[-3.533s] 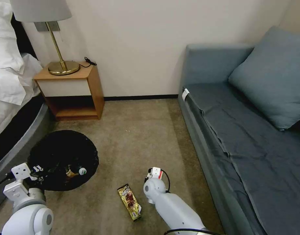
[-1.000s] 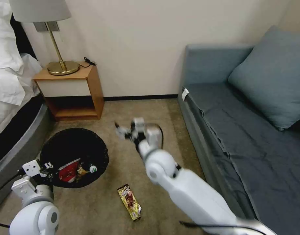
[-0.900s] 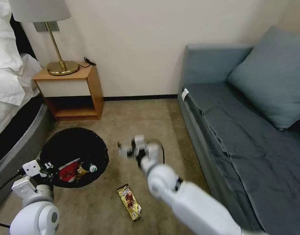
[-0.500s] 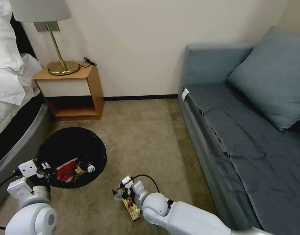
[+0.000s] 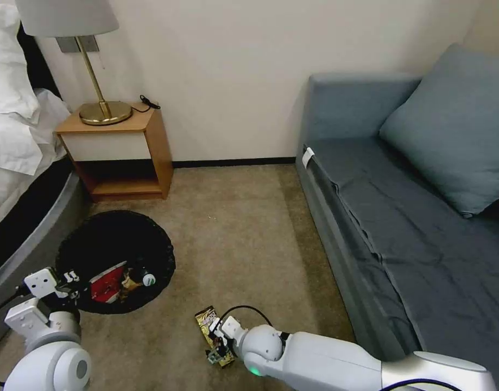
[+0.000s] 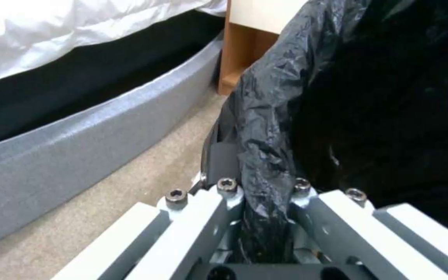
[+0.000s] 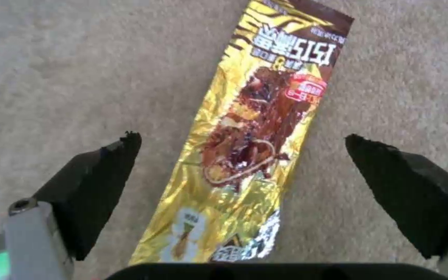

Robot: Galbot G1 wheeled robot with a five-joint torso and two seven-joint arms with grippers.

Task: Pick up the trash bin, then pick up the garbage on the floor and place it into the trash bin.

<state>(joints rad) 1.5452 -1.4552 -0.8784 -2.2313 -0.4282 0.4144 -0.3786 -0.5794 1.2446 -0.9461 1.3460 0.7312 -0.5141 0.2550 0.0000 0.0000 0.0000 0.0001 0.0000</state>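
Note:
The trash bin (image 5: 116,247), round and lined with a black bag, is at the lower left in the head view. My left gripper (image 5: 70,281) is shut on its near rim; in the left wrist view my left gripper (image 6: 263,194) pinches the bag's (image 6: 379,97) crinkled edge. Inside the bin lie a red-and-white packet (image 5: 104,288), a brown crumpled piece (image 5: 127,282) and a green bottle with a white cap (image 5: 146,279). A yellow-brown snack wrapper (image 5: 207,319) lies flat on the carpet. My right gripper (image 7: 240,138) hangs open just above the wrapper (image 7: 255,136), one finger (image 7: 99,175) on either side.
A wooden nightstand (image 5: 124,146) with a brass lamp (image 5: 100,108) stands against the wall behind the bin. The bed (image 5: 21,217) borders the left, the grey sofa (image 5: 401,233) the right. Bare carpet (image 5: 244,233) stretches between them.
My right arm moved over to the snack wrapper and now straddles it. The red-and-white packet came to lie in the bin. The bin shifted slightly.

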